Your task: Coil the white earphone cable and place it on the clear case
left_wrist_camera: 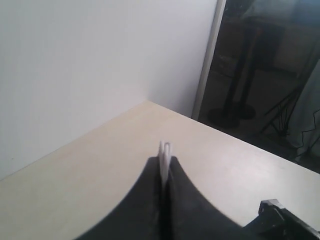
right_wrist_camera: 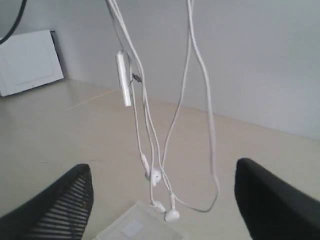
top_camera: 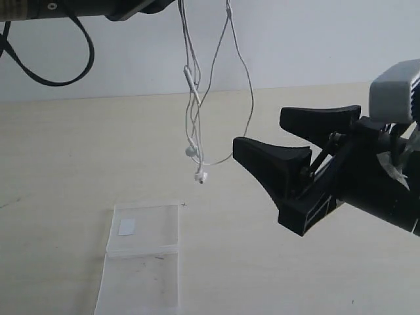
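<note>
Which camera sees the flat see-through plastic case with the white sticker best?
The exterior view: the flat clear plastic case lies nearly whole on the table. The right wrist view catches only the case's corner; the left wrist view shows none.

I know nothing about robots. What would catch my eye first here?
A thin white earphone cable dangles in loose loops from above, mid-scene, its earbuds hanging in mid-air. Just right of it, the black right gripper faces it with jaws spread wide. Lower left, a flat clear plastic case lies on the pale table.
</note>
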{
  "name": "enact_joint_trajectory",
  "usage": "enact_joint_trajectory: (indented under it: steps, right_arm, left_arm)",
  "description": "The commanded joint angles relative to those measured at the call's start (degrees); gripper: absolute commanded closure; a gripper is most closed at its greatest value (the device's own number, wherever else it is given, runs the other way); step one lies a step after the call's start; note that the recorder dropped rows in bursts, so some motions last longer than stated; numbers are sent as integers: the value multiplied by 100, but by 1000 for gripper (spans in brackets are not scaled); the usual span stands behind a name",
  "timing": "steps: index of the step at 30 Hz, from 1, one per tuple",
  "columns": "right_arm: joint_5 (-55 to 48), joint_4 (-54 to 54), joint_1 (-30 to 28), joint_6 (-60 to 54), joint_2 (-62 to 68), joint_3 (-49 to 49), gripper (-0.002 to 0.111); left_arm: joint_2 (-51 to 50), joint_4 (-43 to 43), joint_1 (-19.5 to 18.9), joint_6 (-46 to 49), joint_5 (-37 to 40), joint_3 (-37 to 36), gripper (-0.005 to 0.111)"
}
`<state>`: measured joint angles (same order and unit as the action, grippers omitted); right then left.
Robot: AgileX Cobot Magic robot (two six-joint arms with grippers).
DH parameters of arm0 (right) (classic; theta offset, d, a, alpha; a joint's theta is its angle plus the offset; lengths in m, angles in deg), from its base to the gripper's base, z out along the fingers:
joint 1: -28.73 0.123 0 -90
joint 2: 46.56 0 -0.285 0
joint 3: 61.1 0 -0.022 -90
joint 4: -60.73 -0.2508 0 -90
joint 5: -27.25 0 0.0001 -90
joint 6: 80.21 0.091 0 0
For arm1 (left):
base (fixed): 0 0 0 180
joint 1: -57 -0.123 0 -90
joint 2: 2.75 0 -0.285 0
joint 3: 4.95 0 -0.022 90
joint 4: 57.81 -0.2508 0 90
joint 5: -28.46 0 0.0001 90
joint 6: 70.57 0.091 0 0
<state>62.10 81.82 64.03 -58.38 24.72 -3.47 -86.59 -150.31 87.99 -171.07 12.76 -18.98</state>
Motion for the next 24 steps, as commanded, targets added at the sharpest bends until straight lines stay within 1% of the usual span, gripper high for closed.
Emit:
enact_joint_trajectory:
  steps: [1,5,8,11,20,24]
  right_arm:
    - [442,24,4,-506,-24,27,29]
    - [750,-208,4,-544,-24,27,23]
    - [841,-457,4,-544,-24,27,13]
    - [841,-595,4,-544,-24,27,6]
    - [854,-604,4,-470,-24,27,5]
    - [1074,-604,4,-354,-24,27,5]
  left_arm:
    - [40,-123,26,-36,-10,29,107]
    - [40,-123,26,-36,-320,29,107]
    - [40,-123,26,-36,-583,29,107]
    - [40,-123,26,-36,-615,29,107]
    - [40,-112,41,-36,-614,29,107]
    - [40,-112,38,-36,-700,29,107]
